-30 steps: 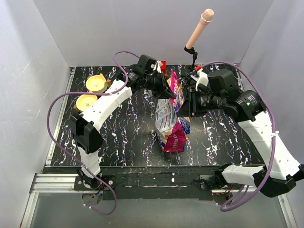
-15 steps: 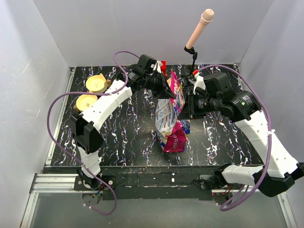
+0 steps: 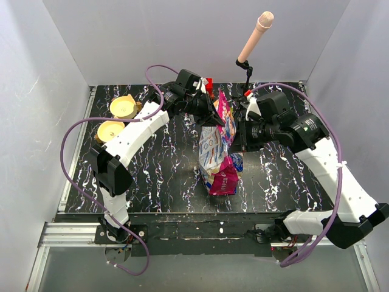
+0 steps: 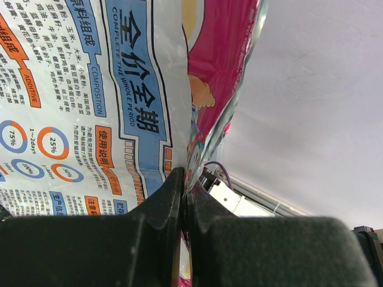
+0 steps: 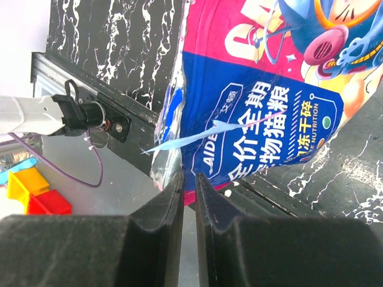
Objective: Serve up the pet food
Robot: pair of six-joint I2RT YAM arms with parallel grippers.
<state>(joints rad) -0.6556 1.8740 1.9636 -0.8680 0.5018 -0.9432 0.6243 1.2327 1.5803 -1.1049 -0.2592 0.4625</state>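
The pet food bag [image 3: 213, 152], glossy white, blue and magenta, stands upright mid-table. No kibble shows. My left gripper [image 3: 214, 109] is shut on the bag's top edge and holds it up; in the left wrist view its jaws [image 4: 184, 176] pinch the foil seam below the printed white panel [image 4: 90, 89]. My right gripper [image 3: 238, 139] is against the bag's right side. In the right wrist view [image 5: 188, 176] its jaws stand almost together on the bag's blue and pink edge [image 5: 257, 101], beside torn silver lining and a loose blue strip [image 5: 197, 134].
Two tan bowls [image 3: 123, 107] [image 3: 111, 129] sit at the table's back left. A pink microphone on a stand [image 3: 254, 36] rises at the back right. Toy blocks lie off the table beyond its front rail and show in the right wrist view [image 5: 36, 191]. The black marbled table [image 3: 164, 170] ends at a metal front rail.
My right arm has moved down a little. The bag's lower blue part has tucked in a little. The left arm has not moved.
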